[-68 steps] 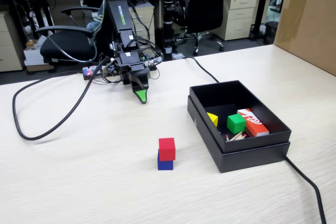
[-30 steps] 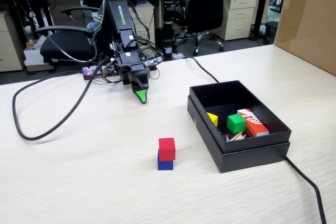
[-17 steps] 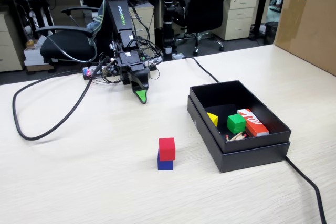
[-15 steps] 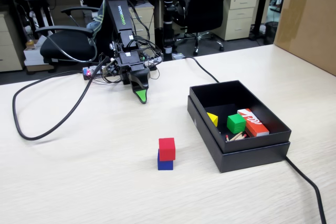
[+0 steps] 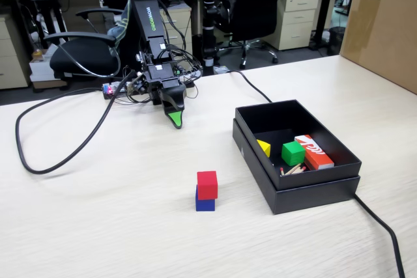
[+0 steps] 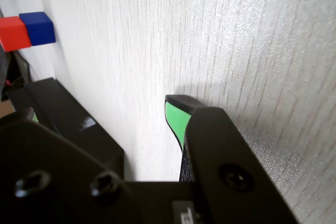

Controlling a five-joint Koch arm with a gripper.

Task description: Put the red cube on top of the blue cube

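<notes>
Fixed view: red cube (image 5: 207, 184) sits on blue cube (image 5: 204, 204), likely light and rigid; grip opposite flat faces. Claw (image 5: 174, 120) well apart; the wrist view shows it open.

The fixed view looks from the front down across the worktop (image 5: 98, 213); the wrist view skims close. Both share the stacked red cube (image 5: 207, 184) and blue cube (image 5: 204, 204).

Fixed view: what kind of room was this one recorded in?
Most likely an open office. Behind the light wood table stand black office chairs, further desks with a drawer pedestal, and a large cardboard box sits at the table's right edge.
</notes>
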